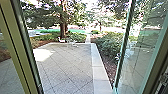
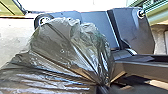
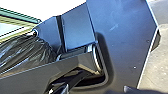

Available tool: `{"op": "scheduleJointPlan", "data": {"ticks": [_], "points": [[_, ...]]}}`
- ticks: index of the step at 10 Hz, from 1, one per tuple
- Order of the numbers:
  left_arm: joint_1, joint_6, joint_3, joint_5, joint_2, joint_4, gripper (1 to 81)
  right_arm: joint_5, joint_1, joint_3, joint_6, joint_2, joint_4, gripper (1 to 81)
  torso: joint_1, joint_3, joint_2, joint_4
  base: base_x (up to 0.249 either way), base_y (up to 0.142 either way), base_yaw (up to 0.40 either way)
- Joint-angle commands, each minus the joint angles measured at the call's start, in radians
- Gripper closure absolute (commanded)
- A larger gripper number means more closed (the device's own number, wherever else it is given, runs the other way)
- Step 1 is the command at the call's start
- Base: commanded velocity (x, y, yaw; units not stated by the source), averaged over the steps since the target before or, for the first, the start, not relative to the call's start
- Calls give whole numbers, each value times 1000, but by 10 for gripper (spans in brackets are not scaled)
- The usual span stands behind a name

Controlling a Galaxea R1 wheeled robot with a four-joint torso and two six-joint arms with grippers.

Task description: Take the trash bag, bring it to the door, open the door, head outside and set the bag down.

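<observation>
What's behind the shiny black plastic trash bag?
The robot's wide dark plate shows behind the bag, but its wrinkled plastic covers part of the plate, so what's there can't be seen.

Head view faces the yard; wrist views share the bag.

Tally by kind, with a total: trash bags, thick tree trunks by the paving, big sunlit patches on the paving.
Trash bag: 1
Thick tree trunk: 1
Big sunlit patch: 1
Total: 3
</observation>
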Motion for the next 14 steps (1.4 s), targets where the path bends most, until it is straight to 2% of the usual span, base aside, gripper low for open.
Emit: {"op": "scheduleJointPlan", "data": {"ticks": [1, 14], "points": [[-52, 4, 3, 54, 3, 7, 811, -53, 48, 17, -4, 26, -10, 10, 0, 0, 0, 0, 93, -82, 0], [-52, 1, 4, 54, 3, 6, 811, -53, 48, 17, -4, 28, -13, 10, -5, 1, -2, 0, 83, -5, 0]]}}
